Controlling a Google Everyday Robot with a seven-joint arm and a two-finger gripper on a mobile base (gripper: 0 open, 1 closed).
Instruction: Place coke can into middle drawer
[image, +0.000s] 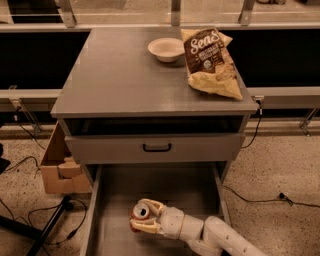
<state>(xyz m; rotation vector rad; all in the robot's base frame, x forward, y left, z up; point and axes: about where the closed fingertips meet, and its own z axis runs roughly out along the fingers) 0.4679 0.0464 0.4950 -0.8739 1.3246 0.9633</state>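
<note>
The coke can (140, 213) is red-orange with a silver top and sits between my gripper's fingers, tilted, low inside the open middle drawer (172, 187). My gripper (144, 219) reaches in from the lower right on a white arm (215, 236) and is opening around the can. The drawer's grey floor shows around the can. I cannot tell whether the can touches the floor.
A grey drawer front with a black handle (156, 147) sits above the open drawer. On the cabinet top (110, 75) stand a white bowl (166, 49) and a chip bag (211, 61). A cardboard box (60, 170) and cables lie on the floor to the left.
</note>
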